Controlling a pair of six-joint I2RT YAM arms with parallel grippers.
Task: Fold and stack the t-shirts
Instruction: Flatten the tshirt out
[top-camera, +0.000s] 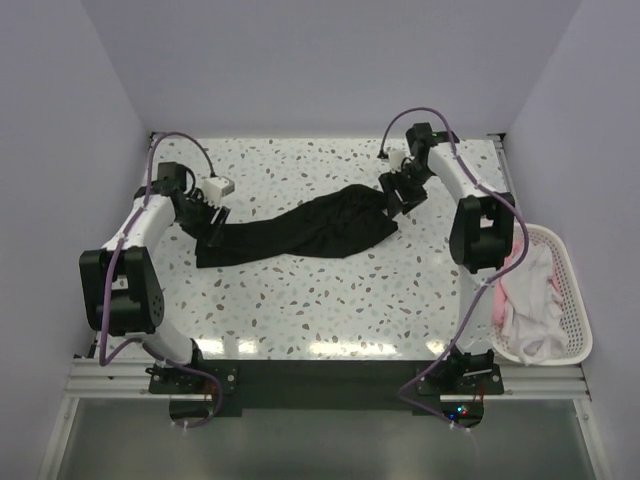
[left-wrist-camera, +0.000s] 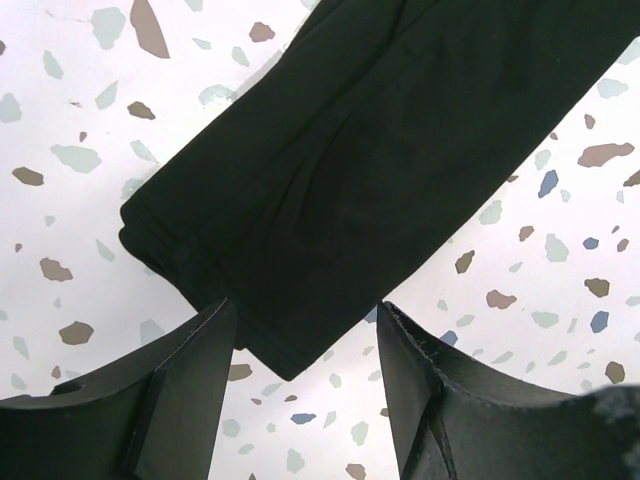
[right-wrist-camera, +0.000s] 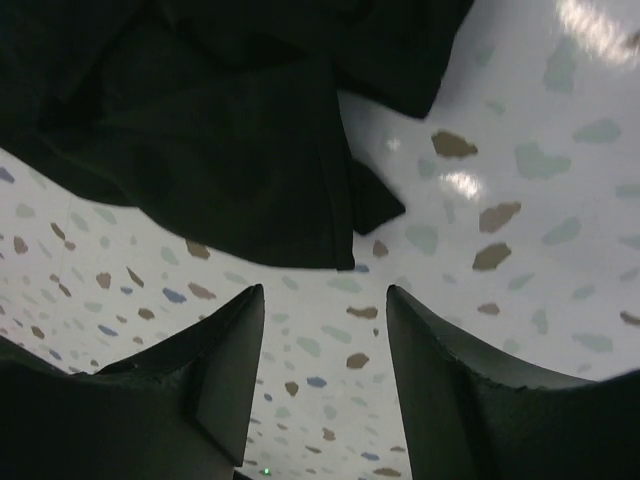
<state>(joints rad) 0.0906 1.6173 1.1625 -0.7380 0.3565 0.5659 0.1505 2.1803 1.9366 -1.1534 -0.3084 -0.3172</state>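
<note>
Black t-shirt (top-camera: 300, 232) — arms (top-camera: 140, 222) bent over either end, jaws parted.

The top camera sits high behind the arms (top-camera: 130, 270) and looks down on the whole table (top-camera: 320, 300). Each wrist camera looks down past its own fingers (left-wrist-camera: 190, 380), very close. Left sees one end of the black shirt (top-camera: 300, 235), right the other; the top sees both.

the speckled table (top-camera: 330, 300) carries a rumpled black t-shirt (top-camera: 300, 232) and, at its right edge, a white basket (top-camera: 577, 300).
</note>
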